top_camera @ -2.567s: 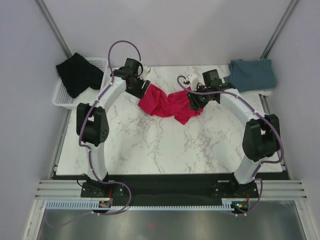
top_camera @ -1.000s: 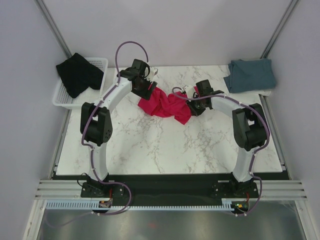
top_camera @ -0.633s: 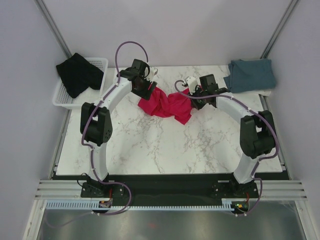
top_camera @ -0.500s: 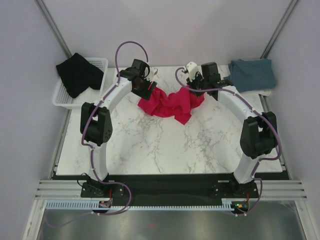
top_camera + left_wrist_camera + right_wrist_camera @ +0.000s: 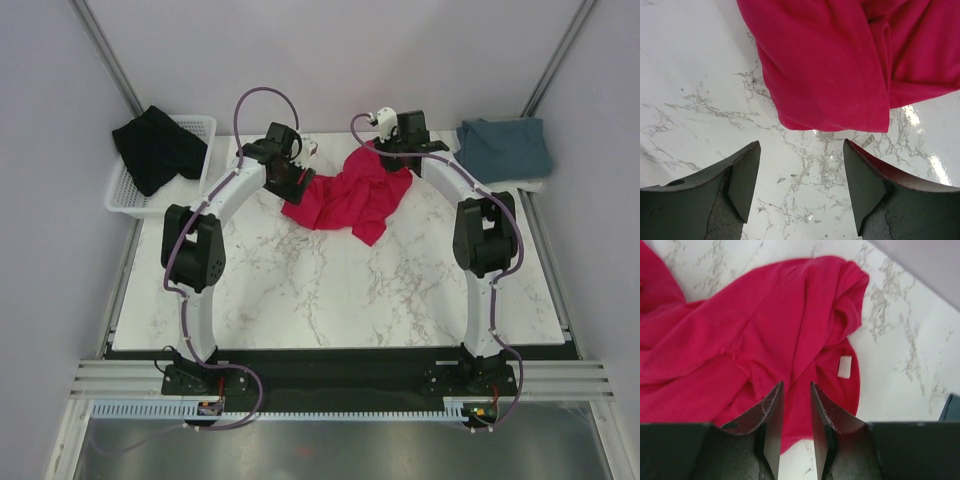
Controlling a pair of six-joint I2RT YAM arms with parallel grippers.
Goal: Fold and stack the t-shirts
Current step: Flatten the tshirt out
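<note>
I reckon I'm barely started: the red t-shirt (image 5: 345, 195) lies crumpled on the surface (image 5: 330, 290) with a fold held in my slightly parted right claw (image 5: 796, 385), my left claw (image 5: 801, 145) is spread wide beside its hem, and the black t-shirt (image 5: 155, 148) and blue-grey t-shirt (image 5: 505, 148) sit unstacked at opposite far corners.

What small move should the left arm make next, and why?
Probably ease the left gripper forward onto the hem of the red t-shirt and close: its jaws stand open over the table, the hem just ahead of them.

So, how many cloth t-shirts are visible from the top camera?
3: a crumpled crimson red cloth t-shirt on the marble table, a black one over the white wire basket far left, a blue-grey one far right. Others may hide underneath.
</note>
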